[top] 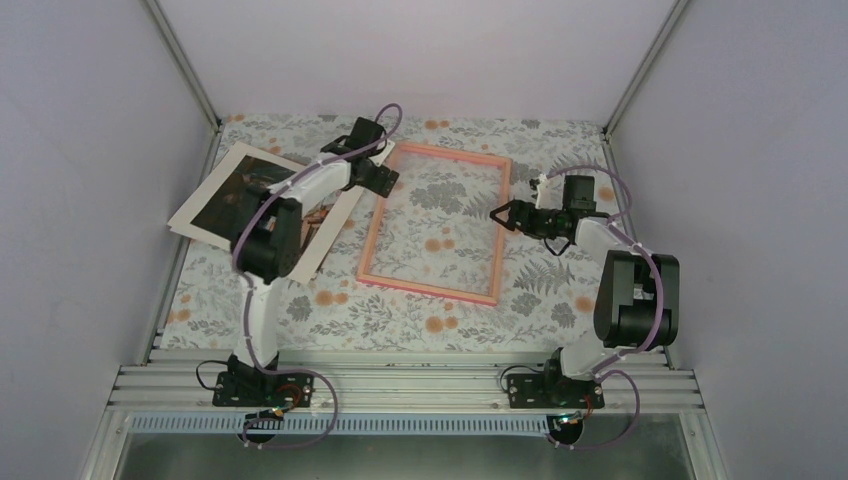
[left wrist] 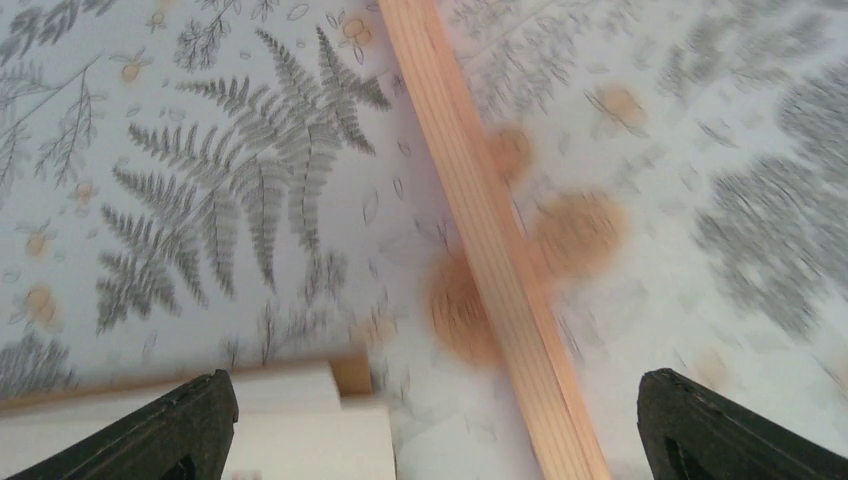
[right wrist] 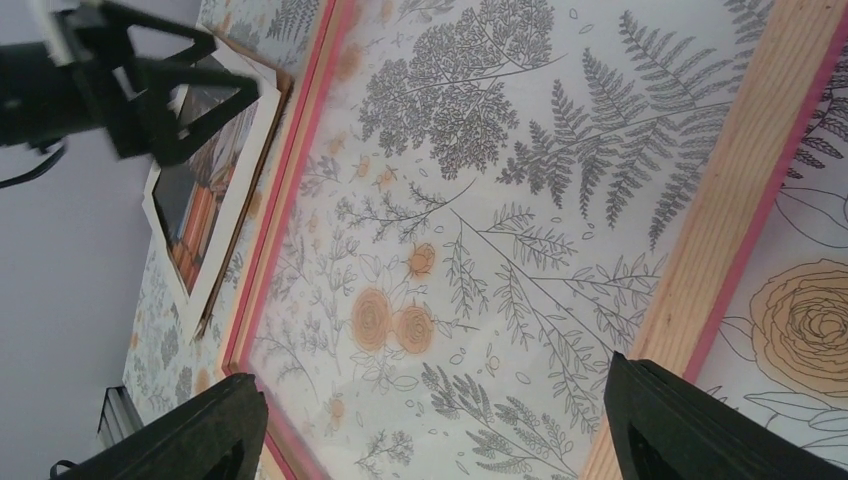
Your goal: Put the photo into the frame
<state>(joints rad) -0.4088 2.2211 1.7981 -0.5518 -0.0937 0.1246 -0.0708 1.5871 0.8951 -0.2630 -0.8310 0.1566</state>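
The pink frame (top: 380, 225) lies flat mid-table, with the flowered cloth showing through its pane. The photo (top: 222, 196), a dark print with a white border, lies tilted to its left, partly under my left arm. My left gripper (top: 384, 181) hovers open at the frame's far left corner. In the left wrist view the frame's wooden rail (left wrist: 480, 230) runs between the open fingers, and a white corner of the photo (left wrist: 300, 425) sits at the lower left. My right gripper (top: 500, 213) is open over the frame's right rail (right wrist: 730, 190), holding nothing.
A brown backing board (left wrist: 350, 372) peeks out from under the photo's corner. Grey walls close in the table at left, right and back. The right wrist view also shows the photo (right wrist: 200, 190) beyond the frame's far rail (right wrist: 290, 170).
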